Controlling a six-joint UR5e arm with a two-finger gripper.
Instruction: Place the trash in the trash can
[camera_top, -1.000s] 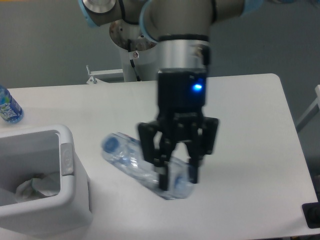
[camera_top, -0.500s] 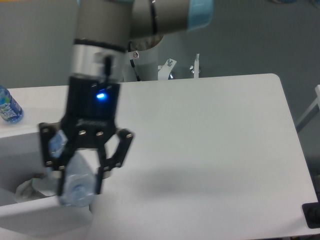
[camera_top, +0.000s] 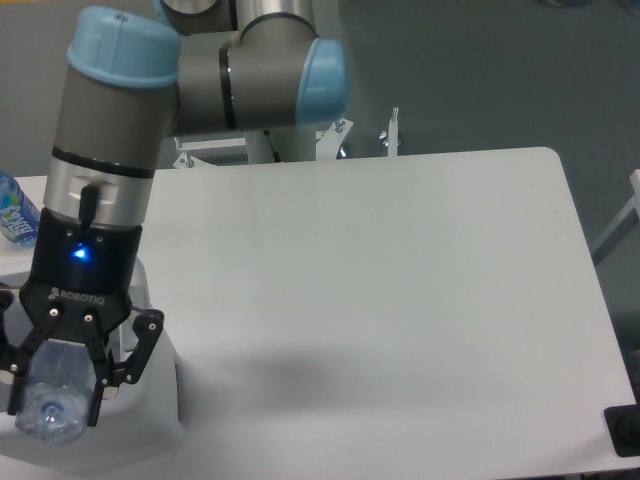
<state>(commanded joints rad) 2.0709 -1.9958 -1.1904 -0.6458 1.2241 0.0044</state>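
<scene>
We are holding our gripper (camera_top: 55, 395) low at the left edge of the view, fingers pointing down, and its black fingers (camera_top: 96, 385) are clenching a clear plastic bottle (camera_top: 52, 398). The bottle is hanging between the fingers with one rounded end toward the camera; its lettering is too blurred for us to read. A blue light is glowing on the gripper body above the fingers.

We are keeping the bottle right over the trash can (camera_top: 160, 420), the boxy white bin at the lower left corner. Our gripper and wrist are covering most of the bin, so we are seeing only its right wall and part of its front rim. We cannot tell whether the bottle is touching the bin or anything inside it, and the bin's inside is hidden from us.

Our arm (camera_top: 110, 120) is rising from the gripper as a grey column with pale blue caps, then bending right toward the base at the back of the table (camera_top: 400, 280).

At the far left edge, behind the bin, a blue-labelled bottle (camera_top: 14, 214) is standing on the table, partly cut off. The white tabletop is stretching away to the right.
</scene>
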